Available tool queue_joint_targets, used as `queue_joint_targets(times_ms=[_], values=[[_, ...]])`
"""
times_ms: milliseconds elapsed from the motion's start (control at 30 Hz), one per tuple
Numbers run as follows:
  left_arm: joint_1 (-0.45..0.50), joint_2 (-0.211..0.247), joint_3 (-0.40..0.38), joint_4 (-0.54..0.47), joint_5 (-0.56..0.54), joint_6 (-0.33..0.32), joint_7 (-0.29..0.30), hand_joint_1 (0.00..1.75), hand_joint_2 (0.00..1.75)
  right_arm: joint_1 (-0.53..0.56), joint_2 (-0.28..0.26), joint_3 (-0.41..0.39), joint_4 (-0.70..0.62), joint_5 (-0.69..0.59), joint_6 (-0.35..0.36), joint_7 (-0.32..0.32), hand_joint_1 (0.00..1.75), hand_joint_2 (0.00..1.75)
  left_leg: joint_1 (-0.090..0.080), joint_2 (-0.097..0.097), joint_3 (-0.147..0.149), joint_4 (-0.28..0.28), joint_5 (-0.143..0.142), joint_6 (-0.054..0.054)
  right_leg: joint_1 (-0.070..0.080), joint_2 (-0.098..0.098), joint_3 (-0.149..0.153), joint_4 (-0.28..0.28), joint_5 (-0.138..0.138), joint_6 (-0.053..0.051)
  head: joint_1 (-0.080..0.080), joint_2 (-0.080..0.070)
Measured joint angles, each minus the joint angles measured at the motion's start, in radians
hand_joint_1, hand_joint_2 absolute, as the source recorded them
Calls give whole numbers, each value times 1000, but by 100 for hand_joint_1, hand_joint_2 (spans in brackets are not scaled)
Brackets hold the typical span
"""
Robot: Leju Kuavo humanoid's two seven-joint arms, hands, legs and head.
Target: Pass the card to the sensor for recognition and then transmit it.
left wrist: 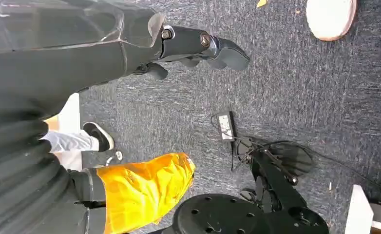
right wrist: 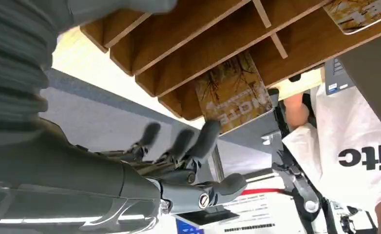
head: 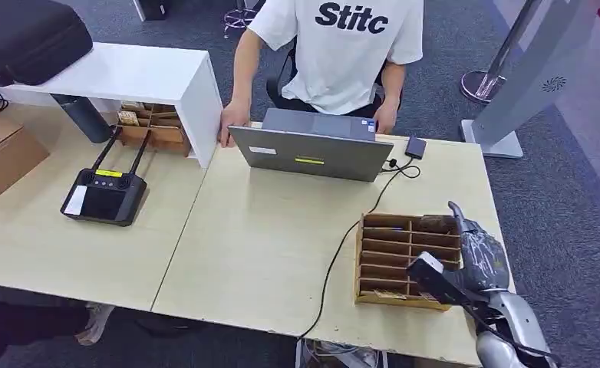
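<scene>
The head view looks down from high up at the counter point(head: 266, 253), with a person point(head: 343, 54) sitting at the far side, at the top of the frame. It sits far back and sees the whole counter. The left wrist view looks down at the dark carpet floor point(left wrist: 315, 97) from close behind the left hand point(left wrist: 198, 46). The right wrist view sits very near the wooden box point(right wrist: 218, 44), turned upside down. The head view shares this wooden box point(head: 404, 257) and the person point(right wrist: 354, 146) with it.
</scene>
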Motion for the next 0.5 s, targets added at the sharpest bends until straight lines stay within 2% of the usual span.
queue_joint_targets(times_ms=[500], values=[[-1,0,6,0,-9,-2,-2,0,175,2,0,-3,-5,-1,-6,0,0,175,0,0,0,0,0,0,0,0,0,0,0,0,0,0]])
